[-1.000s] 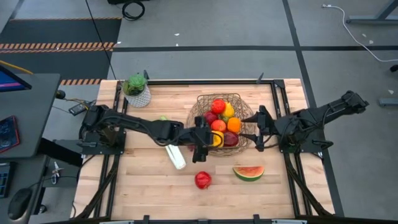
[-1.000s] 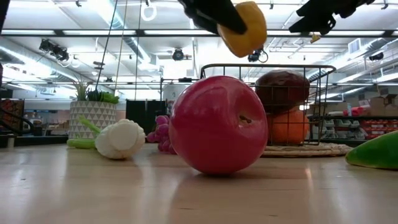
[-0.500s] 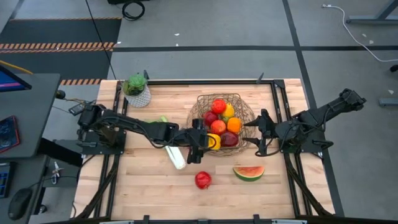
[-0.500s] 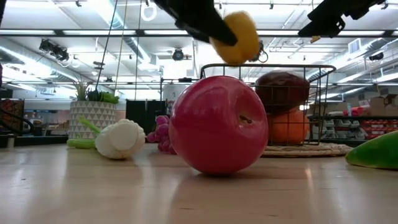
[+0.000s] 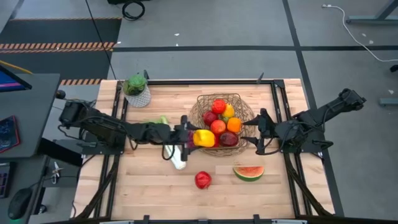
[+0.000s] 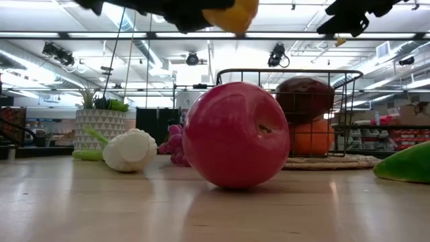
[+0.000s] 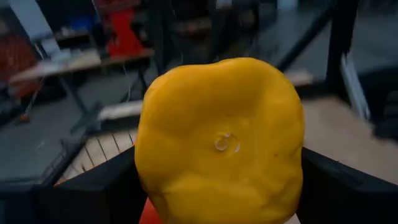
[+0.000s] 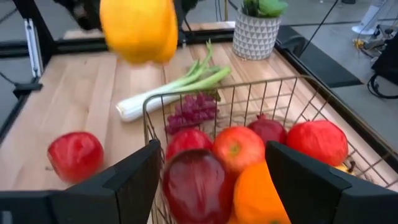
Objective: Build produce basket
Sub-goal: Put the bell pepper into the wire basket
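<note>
Near the middle of the overhead frame we see the left tool (image 5: 198,138) pinching a yellow pepper (image 5: 204,138) above the counter (image 5: 143,186), just left of the basket (image 5: 244,111) (already holding apples and oranges). At the basket's right rim the right tool (image 5: 258,132) hangs spread, holding nothing.

Left end effector (image 5: 194,137) raised, gripping – right end effector (image 5: 256,132) open, hovering
</note>
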Controlling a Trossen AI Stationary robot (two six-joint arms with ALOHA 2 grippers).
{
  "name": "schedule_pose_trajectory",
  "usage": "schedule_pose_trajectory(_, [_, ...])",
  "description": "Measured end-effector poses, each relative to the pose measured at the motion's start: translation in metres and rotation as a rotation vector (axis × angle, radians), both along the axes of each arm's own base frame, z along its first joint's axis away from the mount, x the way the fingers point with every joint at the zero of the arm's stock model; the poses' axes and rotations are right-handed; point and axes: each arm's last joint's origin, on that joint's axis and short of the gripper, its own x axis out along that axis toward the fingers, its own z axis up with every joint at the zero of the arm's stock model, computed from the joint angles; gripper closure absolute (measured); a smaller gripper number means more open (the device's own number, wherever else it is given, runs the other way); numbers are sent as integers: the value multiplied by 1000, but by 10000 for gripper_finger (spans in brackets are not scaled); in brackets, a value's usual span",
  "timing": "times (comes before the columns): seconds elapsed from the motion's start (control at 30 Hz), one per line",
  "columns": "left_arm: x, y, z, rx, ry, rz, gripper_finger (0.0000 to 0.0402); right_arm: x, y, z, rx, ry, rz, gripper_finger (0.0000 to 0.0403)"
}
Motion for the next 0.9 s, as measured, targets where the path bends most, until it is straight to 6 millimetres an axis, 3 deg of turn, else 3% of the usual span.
schedule_pose_trajectory(0.17, [-6, 3, -4, -25, -127, -69, 83, 4, 2, -2, -20, 7, 11, 112])
schedule_pose_trajectory(0.9, [-7, 3, -5, -49, -136, -85, 83, 7, 3, -3, -36, 10, 20, 112])
